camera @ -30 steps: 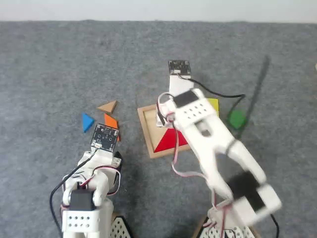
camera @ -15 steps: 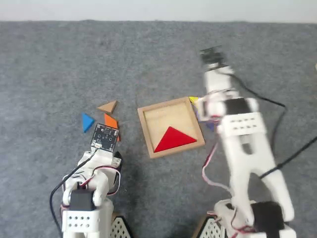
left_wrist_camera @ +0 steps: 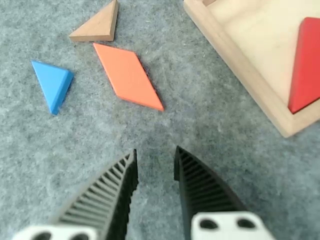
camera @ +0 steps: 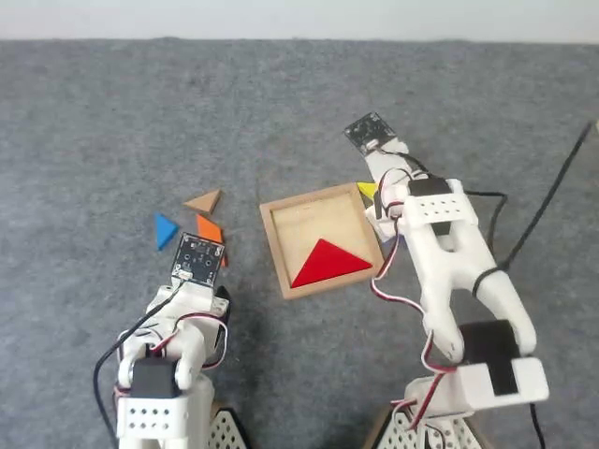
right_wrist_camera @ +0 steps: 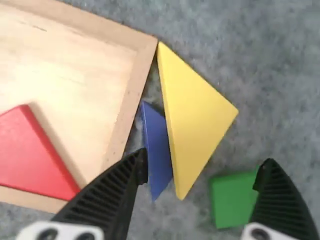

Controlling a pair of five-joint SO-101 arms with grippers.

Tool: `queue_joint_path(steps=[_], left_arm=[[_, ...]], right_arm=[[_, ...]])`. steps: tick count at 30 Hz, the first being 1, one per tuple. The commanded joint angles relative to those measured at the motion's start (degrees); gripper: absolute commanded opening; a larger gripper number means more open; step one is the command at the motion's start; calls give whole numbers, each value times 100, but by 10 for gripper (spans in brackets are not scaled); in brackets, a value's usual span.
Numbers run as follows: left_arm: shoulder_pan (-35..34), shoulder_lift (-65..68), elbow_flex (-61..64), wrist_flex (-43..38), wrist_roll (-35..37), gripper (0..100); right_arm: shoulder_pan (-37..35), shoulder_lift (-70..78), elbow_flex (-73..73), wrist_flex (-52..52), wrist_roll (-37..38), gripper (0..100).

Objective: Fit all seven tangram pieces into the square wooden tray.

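Worktop point(camera: 112, 112) is carrying six loose pieces point(left_wrist_camera: 127, 75), tray point(camera: 273, 248) is holding only the red triangle point(camera: 328, 262), left claw point(left_wrist_camera: 155, 152) and right claw point(right_wrist_camera: 205, 160) gaping empty.

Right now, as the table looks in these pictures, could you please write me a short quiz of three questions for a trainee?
1. True or false: the red triangle lies inside the wooden tray.
2. Counting across all views, how many tangram pieces lie on the carpet outside the tray?
3. Which piece lies nearest in front of the left gripper?
A. orange parallelogram
B. red triangle
C. yellow triangle

Key: 1 true; 2 six; 3 A.
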Motion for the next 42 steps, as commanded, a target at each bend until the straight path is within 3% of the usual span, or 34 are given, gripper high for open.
queue_joint_path(steps=[1, 7, 17, 24, 42], left_arm=[[-26, -105, -57, 26, 0, 118], [-26, -105, -57, 26, 0, 118], [-26, -105, -57, 26, 0, 118], [-26, -105, -57, 26, 0, 118], [-26, -105, -57, 26, 0, 118]], right_arm=[[-66, 119, -325, -233, 484, 343], [-171, 585, -343, -673, 879, 341], [4, 1323, -862, -866, 879, 336], [136, 1842, -1574, -330, 1257, 252], [198, 1305, -1679, 435, 1143, 98]])
